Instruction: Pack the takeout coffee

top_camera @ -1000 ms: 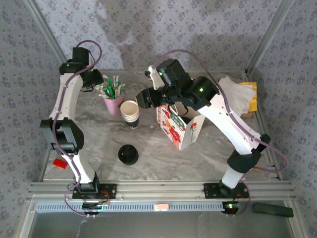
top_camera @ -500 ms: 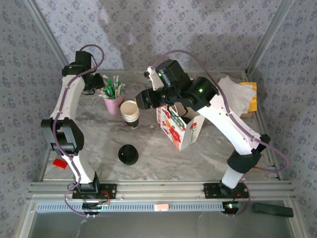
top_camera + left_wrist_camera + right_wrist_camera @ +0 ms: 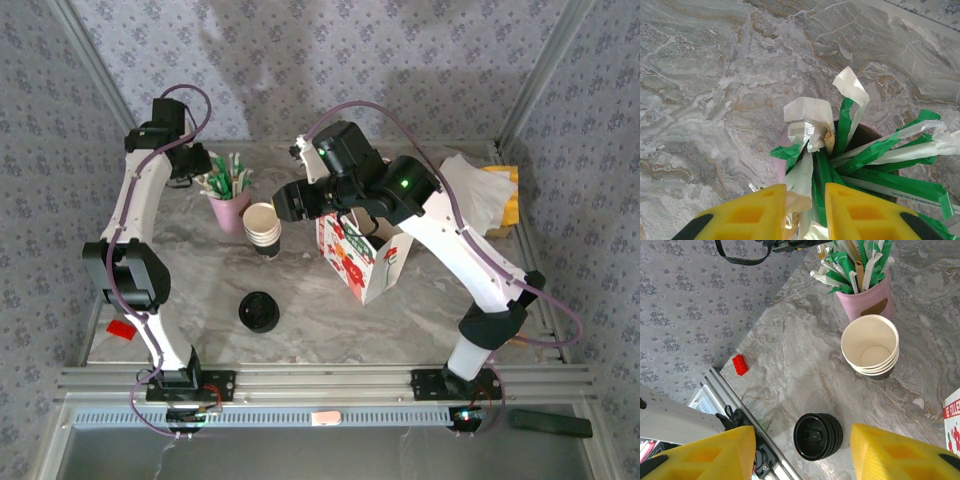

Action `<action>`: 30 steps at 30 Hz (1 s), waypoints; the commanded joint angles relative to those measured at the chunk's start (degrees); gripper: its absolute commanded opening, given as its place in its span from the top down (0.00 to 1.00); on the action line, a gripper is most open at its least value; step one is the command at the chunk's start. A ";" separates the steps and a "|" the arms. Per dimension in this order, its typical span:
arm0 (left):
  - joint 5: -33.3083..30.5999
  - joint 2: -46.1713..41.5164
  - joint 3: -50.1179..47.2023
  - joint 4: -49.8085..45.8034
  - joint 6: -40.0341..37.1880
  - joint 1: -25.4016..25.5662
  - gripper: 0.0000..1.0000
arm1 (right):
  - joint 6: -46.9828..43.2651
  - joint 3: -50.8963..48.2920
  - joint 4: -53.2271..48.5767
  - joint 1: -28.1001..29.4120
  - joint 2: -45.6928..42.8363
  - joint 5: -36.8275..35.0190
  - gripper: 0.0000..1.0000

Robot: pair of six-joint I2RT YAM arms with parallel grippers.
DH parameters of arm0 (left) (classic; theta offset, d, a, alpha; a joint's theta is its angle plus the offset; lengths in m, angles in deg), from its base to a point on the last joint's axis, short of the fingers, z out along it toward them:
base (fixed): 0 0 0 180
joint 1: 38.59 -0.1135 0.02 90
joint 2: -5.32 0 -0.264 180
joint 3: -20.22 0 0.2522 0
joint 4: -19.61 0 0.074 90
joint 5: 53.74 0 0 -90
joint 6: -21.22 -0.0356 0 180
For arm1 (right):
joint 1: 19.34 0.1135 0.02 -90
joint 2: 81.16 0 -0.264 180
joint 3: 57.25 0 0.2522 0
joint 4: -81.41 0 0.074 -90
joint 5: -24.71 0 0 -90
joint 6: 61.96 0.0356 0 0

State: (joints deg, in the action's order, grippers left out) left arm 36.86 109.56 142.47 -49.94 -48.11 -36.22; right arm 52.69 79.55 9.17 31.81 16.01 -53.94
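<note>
The left gripper (image 3: 805, 192) hangs at the far left of the table (image 3: 310, 320), nosed down into the wrapped straws (image 3: 875, 150) that stand in the pink cup (image 3: 229, 210). Its 2 yellow fingers (image 3: 760, 210) stand close together with a white-wrapped straw (image 3: 801, 182) between them. Whether they clamp it I cannot tell.

The right gripper (image 3: 802, 429) hovers just left of the flowered paper bag (image 3: 365, 265), its fingers wide apart with nothing between them. Below it lies the pile of black lids (image 3: 817, 436). Farther off stands the stack of lidless cups (image 3: 870, 347), just beside the pink cup. A small red block (image 3: 740, 364) lies near the table's left edge.

The right arm covers the bag's open top. Where the takeout coffee lies, and how it sits relative to either gripper, I cannot tell.
</note>
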 commanded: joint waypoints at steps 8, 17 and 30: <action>-0.25 -2.60 2.43 -1.33 -0.54 0.50 0.85 | 0.41 -0.35 0.16 0.70 -1.35 -0.81 0.46; -0.60 -2.84 4.34 -1.69 -0.45 0.78 0.92 | 0.49 -0.44 0.43 1.13 -1.23 -0.84 0.46; -1.83 -2.68 5.30 -1.95 -0.67 1.36 0.86 | 0.67 -0.55 0.41 1.40 -1.28 -1.04 0.46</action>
State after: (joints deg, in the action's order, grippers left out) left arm 36.14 108.54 145.71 -51.04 -48.35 -35.12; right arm 52.71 79.36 9.17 32.73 16.01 -54.13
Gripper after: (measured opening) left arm 0.129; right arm 0.540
